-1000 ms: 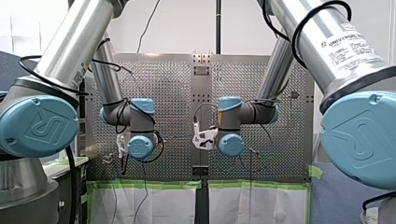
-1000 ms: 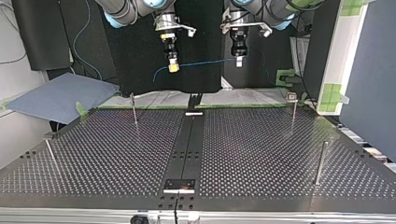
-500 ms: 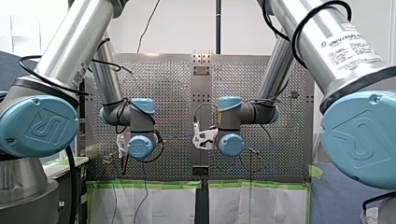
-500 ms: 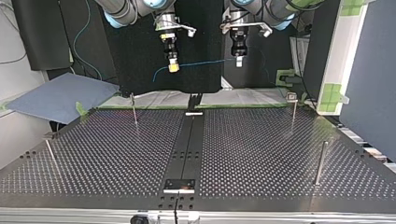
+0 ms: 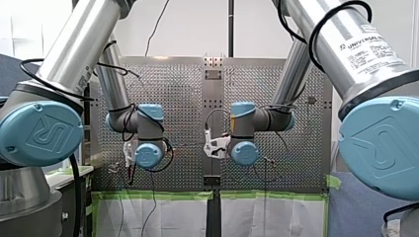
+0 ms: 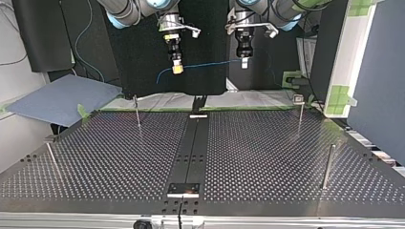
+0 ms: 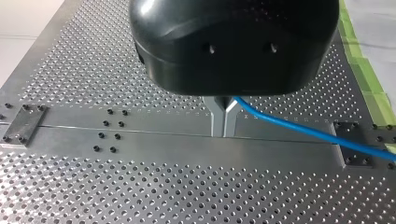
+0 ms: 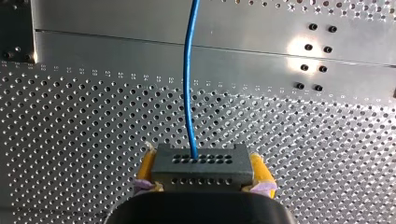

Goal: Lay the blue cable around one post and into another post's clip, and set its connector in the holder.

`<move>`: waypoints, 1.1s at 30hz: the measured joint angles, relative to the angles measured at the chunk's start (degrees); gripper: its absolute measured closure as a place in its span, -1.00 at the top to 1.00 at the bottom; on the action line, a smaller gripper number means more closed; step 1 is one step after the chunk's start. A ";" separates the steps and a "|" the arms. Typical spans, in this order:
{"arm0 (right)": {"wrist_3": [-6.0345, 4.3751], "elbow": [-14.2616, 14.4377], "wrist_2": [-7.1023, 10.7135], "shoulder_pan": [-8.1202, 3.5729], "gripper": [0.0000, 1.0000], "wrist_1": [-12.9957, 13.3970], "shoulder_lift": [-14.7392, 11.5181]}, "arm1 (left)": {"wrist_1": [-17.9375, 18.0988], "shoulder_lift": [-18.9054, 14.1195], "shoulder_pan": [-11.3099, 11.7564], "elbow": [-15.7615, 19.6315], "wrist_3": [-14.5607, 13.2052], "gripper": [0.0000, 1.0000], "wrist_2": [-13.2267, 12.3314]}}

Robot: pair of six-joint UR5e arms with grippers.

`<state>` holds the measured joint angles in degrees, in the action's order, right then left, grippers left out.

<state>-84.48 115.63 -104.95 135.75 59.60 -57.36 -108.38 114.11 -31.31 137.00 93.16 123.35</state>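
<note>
Holding the blue cable (image 6: 210, 63) stretched well above the perforated table (image 6: 267, 152), we clamp its connector (image 8: 201, 161) between the yellow pads (image 8: 258, 170) of our right gripper (image 8: 202, 173). The metal fingers (image 7: 217, 121) of our left gripper (image 7: 224, 126) are pinched onto the cable further along, equally high over the table.

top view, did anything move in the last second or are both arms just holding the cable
Nothing visibly changed. My right gripper is shut on the connector and my left gripper on the blue cable. The cable runs stretched between them above the perforated table, just as it did a second ago.
</note>
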 joint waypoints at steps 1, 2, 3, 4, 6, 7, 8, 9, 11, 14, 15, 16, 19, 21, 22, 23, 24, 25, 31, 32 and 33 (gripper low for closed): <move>0.00 0.00 0.00 0.00 -1.00 0.00 0.00 | 0.00 0.00 0.00 0.00 0.00 -1.00 0.00; 0.00 0.00 0.00 0.00 -1.00 0.00 0.00 | 0.00 0.00 0.00 0.00 0.00 -1.00 0.00; 0.00 0.00 0.00 0.00 -1.00 0.00 0.00 | 0.00 0.00 0.00 0.00 0.00 -1.00 0.00; 0.00 0.00 0.00 0.00 -1.00 0.00 0.00 | 0.00 0.00 0.00 0.00 0.00 -1.00 0.00; 0.00 0.00 0.00 0.00 -1.00 0.00 0.00 | 0.00 0.00 0.00 0.00 0.00 -1.00 0.00; 0.00 -0.01 0.00 0.00 -1.00 0.00 0.00 | 0.00 0.00 0.00 0.00 0.00 -1.00 0.00; 0.00 0.00 0.00 0.00 -1.00 0.00 0.00 | 0.00 0.00 0.00 0.00 0.00 -1.00 0.00; 0.00 0.00 0.00 0.00 -1.00 0.00 0.00 | 0.00 0.00 0.00 0.00 0.00 -1.00 0.00; 0.00 0.00 0.00 0.00 -1.00 0.00 0.00 | 0.00 0.00 0.00 0.00 0.00 -1.00 0.00; 0.00 0.00 0.00 0.00 -1.00 0.00 0.00 | 0.00 0.00 0.00 0.00 0.00 -1.00 0.00; 0.00 0.00 0.00 0.00 -1.00 0.00 0.00 | 0.00 0.00 0.00 0.00 0.00 -1.00 0.00; 0.00 0.00 0.00 0.00 -1.00 0.00 0.00 | 0.00 0.00 0.00 0.00 0.00 -1.00 0.00; 0.00 0.00 0.00 0.00 -1.00 0.00 0.00 | 0.00 0.00 0.00 0.00 0.00 -0.94 0.00; 0.00 0.00 0.00 0.00 -1.00 0.00 0.00 | 0.00 0.00 0.00 0.00 0.00 -0.94 0.00; 0.00 0.00 0.00 0.00 -1.00 0.00 0.00 | 0.00 0.00 0.00 0.00 0.00 -0.94 0.00; 0.00 0.00 0.00 0.00 -1.00 0.00 0.00 | 0.00 0.00 0.00 0.00 0.00 -0.94 0.00; 0.00 0.00 0.00 0.00 -1.00 0.00 0.00 | 0.00 0.00 0.00 0.00 0.00 -0.94 0.00; 0.00 0.00 0.00 0.00 -1.00 0.00 0.00 | 0.00 0.00 0.00 0.00 0.00 -0.94 0.00; 0.00 0.00 0.00 0.00 -1.00 0.00 0.00 | 0.00 0.00 0.00 0.00 0.00 -0.94 0.00; 0.00 0.00 0.00 0.00 -1.00 0.00 0.00 | 0.00 0.00 0.00 0.00 0.00 -0.94 0.00; 0.00 0.00 0.00 0.00 -1.00 0.00 0.00 | 0.00 0.00 0.00 0.00 0.00 -0.94 0.00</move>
<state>-84.48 115.63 -104.95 135.75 59.60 -57.36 -108.38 114.11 -31.31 137.00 93.16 123.35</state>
